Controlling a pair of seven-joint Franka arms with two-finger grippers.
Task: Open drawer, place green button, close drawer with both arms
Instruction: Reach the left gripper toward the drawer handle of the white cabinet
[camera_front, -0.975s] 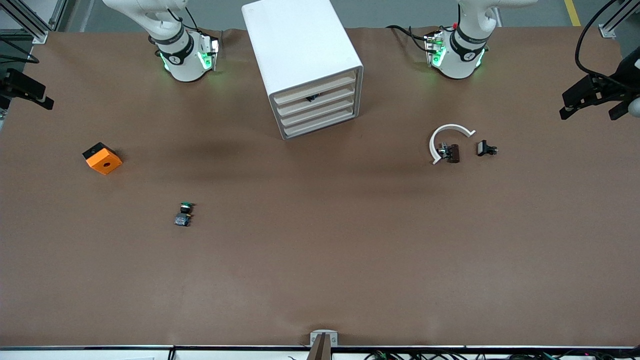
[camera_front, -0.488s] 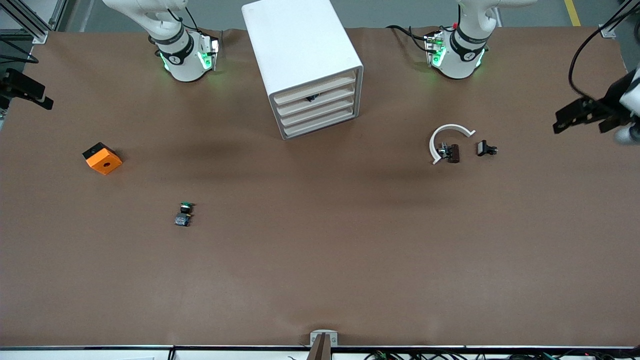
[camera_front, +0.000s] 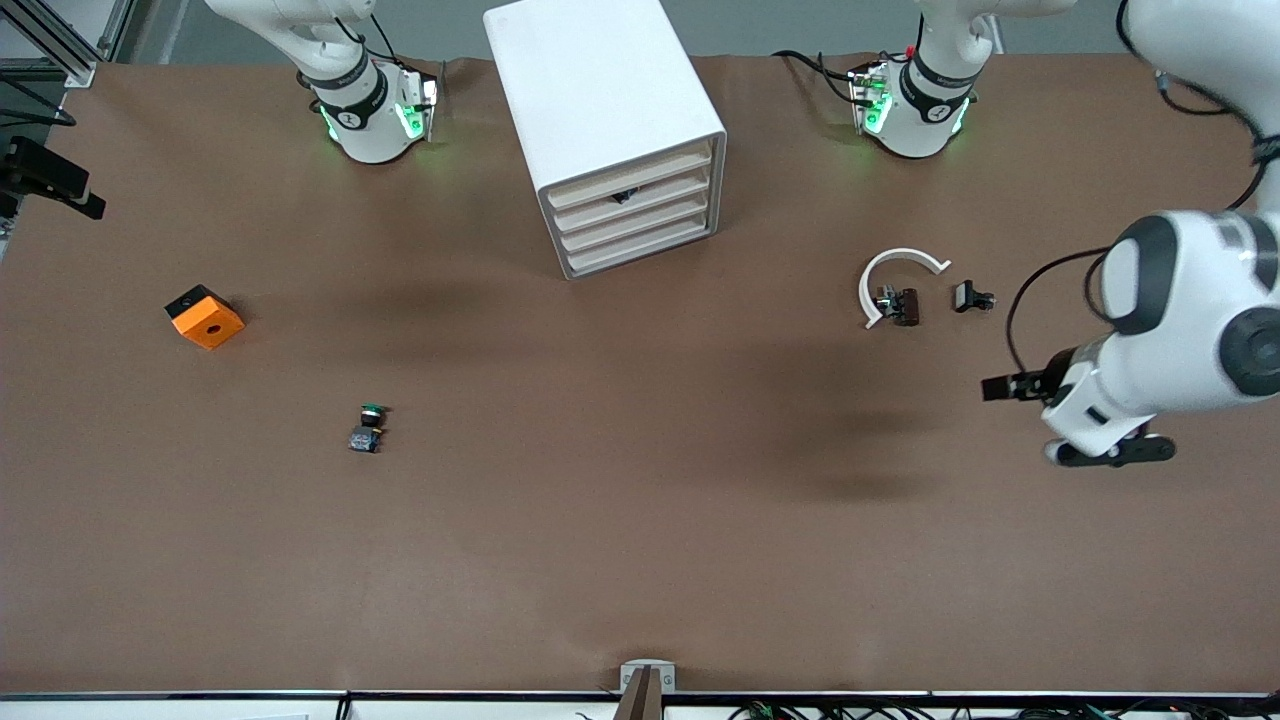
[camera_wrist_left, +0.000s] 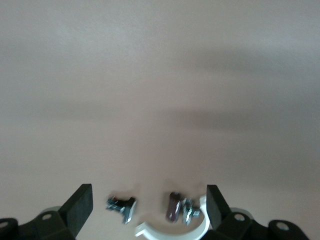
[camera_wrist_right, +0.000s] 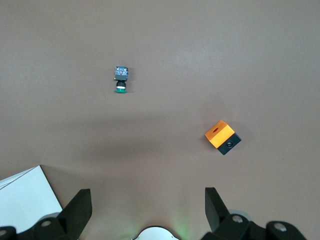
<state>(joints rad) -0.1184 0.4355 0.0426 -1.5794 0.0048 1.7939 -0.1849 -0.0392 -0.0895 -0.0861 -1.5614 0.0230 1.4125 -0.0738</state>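
The white cabinet (camera_front: 600, 90) stands between the arm bases, all four cream-fronted drawers shut. The drawer (camera_front: 636, 226) is third from the top. The button (camera_front: 367, 427), green cap and black-and-blue body, lies on the table toward the right arm's end; it also shows in the right wrist view (camera_wrist_right: 120, 80). My left gripper (camera_front: 1010, 386) is open and empty (camera_wrist_left: 148, 194), up over the table at the left arm's end. My right gripper (camera_front: 85, 200) waits open and empty (camera_wrist_right: 147, 200) at the table's edge at the right arm's end.
An orange cube with a hole (camera_front: 204, 316) (camera_wrist_right: 222, 136) lies toward the right arm's end. A white arc with a dark brown part (camera_front: 897, 290) (camera_wrist_left: 173, 206) and a small black part (camera_front: 972, 297) (camera_wrist_left: 121, 206) lie beside the left gripper. The cabinet's corner (camera_wrist_right: 25, 200) shows in the right wrist view.
The left arm has swung in from the table's edge toward the front camera and now looms large, its gripper close to the arc part. The right arm has not moved.
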